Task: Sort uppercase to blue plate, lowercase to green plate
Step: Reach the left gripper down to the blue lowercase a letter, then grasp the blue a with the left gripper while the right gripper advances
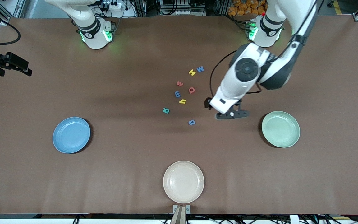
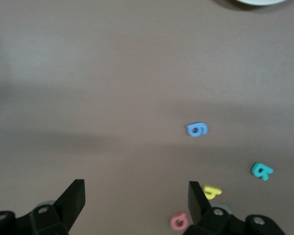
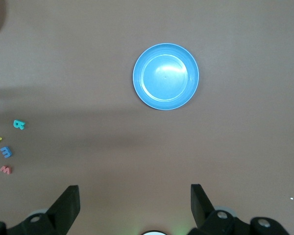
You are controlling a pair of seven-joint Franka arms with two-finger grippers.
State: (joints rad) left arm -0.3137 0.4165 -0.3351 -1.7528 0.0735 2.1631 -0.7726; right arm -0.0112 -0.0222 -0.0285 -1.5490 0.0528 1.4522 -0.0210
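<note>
In the front view the eight foam letters lie loose on the brown table [image 1: 135, 77] around its middle: the yellow H [image 1: 192, 72] and blue W [image 1: 200, 69] side by side, farthest from the camera, then the red w [image 1: 180, 83], the red Q [image 1: 191, 90], the blue m [image 1: 177, 94], the yellow h [image 1: 182, 101], the teal R [image 1: 166, 110], and nearest the camera the blue g [image 1: 191, 122]. The blue plate [image 1: 71, 135] sits toward the right arm's end, the green plate [image 1: 280, 129] toward the left arm's end, and a cream plate [image 1: 183, 181] lies nearest the camera between them; all three hold nothing. The left gripper [image 1: 231, 114] hangs over bare table between the blue g and the green plate. The right gripper [image 1: 9, 63] waits at the table's edge at the right arm's end. In the left wrist view the left gripper's [image 2: 136, 203] fingers [image 2: 72, 198] stand wide apart with nothing between them, over bare table; the blue g [image 2: 196, 129], teal R [image 2: 261, 170], yellow h [image 2: 212, 191] and red Q [image 2: 179, 221] lie close by. In the right wrist view the right gripper [image 3: 134, 203] is likewise spread wide and holds nothing, with the blue plate [image 3: 165, 76] on the table below it and the teal R [image 3: 18, 124] and blue m [image 3: 6, 152] at the frame's edge.
</note>
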